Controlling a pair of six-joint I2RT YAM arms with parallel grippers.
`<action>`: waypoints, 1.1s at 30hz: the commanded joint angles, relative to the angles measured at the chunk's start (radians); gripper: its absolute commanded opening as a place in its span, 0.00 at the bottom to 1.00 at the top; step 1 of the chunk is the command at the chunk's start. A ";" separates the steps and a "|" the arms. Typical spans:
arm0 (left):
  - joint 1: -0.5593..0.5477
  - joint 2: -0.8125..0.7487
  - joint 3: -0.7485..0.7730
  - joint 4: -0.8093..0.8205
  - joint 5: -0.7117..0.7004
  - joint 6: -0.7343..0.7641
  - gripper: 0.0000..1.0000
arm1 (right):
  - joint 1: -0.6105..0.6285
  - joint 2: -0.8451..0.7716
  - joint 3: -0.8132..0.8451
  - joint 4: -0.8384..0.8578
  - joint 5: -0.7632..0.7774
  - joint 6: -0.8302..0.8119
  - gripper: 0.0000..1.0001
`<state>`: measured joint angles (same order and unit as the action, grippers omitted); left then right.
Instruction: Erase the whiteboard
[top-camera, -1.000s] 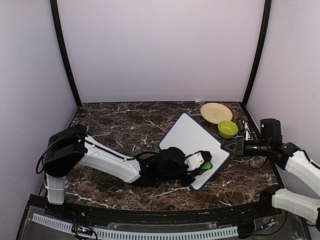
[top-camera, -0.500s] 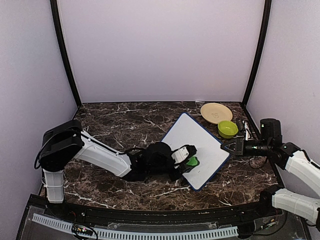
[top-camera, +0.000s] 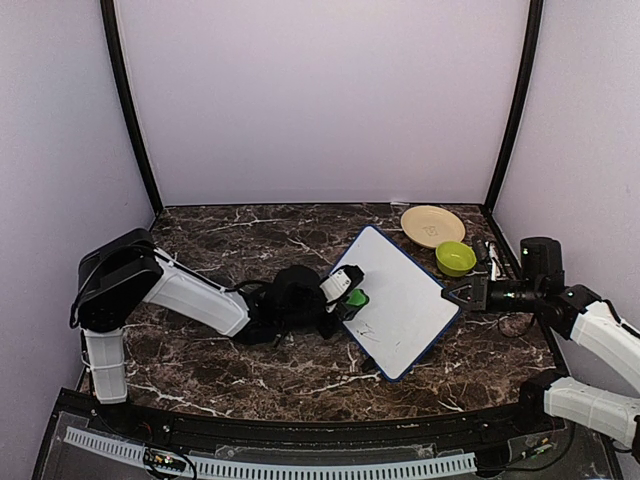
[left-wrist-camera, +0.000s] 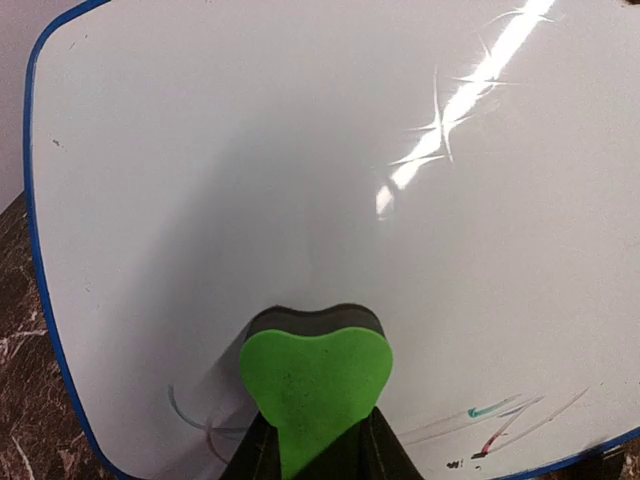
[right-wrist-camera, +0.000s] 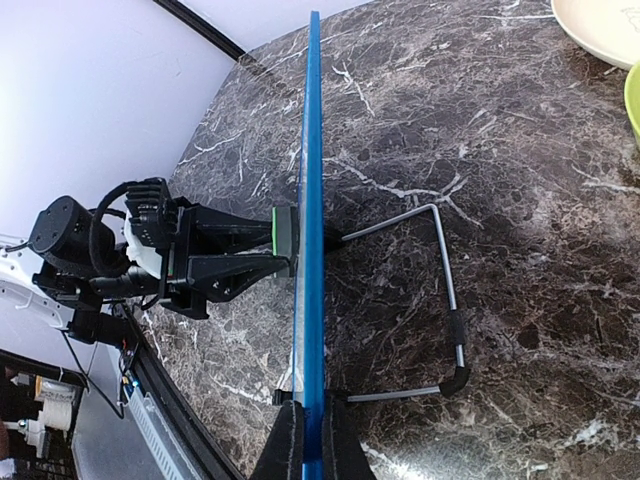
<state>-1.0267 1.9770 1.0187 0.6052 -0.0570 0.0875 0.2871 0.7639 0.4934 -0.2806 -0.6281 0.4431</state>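
Note:
The whiteboard (top-camera: 400, 295), white with a thin dark-blue frame, stands tilted on a wire stand in the middle right of the marble table. My left gripper (top-camera: 350, 298) is shut on the green eraser (left-wrist-camera: 315, 385) and presses it against the board's left lower part (left-wrist-camera: 300, 180). Faint pen marks (left-wrist-camera: 510, 420) remain near the board's lower edge. My right gripper (top-camera: 462, 293) is shut on the board's right edge, seen edge-on in the right wrist view (right-wrist-camera: 312, 250).
A tan plate (top-camera: 432, 225) and a small green bowl (top-camera: 455, 258) sit at the back right, close behind the board. The wire stand (right-wrist-camera: 445, 300) rests on the table behind the board. Dark marble table (top-camera: 220, 250) spreads to the left.
My left gripper has slid the eraser across the board from its lower right part up and left toward the left edge. The right gripper has stayed put on the board.

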 joint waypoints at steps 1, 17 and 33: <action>-0.091 0.032 0.033 -0.027 -0.028 0.064 0.00 | 0.010 -0.001 0.017 -0.002 -0.048 -0.023 0.00; -0.096 0.027 -0.028 0.034 -0.034 -0.038 0.00 | 0.010 -0.002 0.017 -0.002 -0.050 -0.024 0.00; -0.142 0.060 0.027 0.007 -0.026 0.040 0.00 | 0.010 0.000 0.019 -0.002 -0.051 -0.023 0.00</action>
<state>-1.1137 1.9957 1.0019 0.6712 -0.0902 0.0746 0.2871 0.7639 0.4934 -0.2798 -0.6277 0.4431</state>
